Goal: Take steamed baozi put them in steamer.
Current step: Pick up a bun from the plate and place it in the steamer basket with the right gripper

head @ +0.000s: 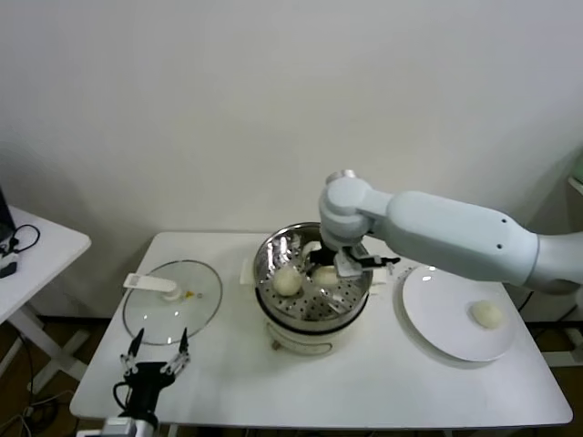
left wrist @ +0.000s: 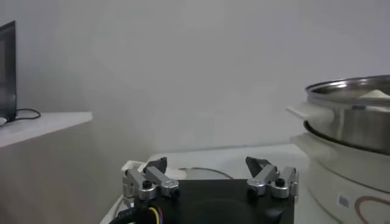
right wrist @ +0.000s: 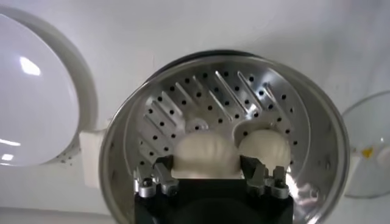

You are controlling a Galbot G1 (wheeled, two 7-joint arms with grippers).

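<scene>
Baozi are the subject: nearest the robot, the left end effector (head: 157, 357) hangs idle at the front edge of the bench (head: 364, 382), its fingers spread apart and holding nothing, just in front of the glass lid (head: 173, 300). Mid-bench, the steamer (head: 314, 314) holds three baozi side by side on its perforated tray. The right end effector (right wrist: 212, 178) is lowered inside the steamer with its fingers on either side of one bun (right wrist: 205, 155), partly parted; whether they grip it or have let go cannot be told. Another bun (right wrist: 265, 146) lies touching or just beside the first. Farther right, one baozi (head: 486, 314) remains on the white plate (head: 437, 337). Risk, as judged: if a finger sticks to the soft dough on withdrawal, the bun could be dragged up or shoved against its neighbour; a finger could also catch the steamer rim.
</scene>
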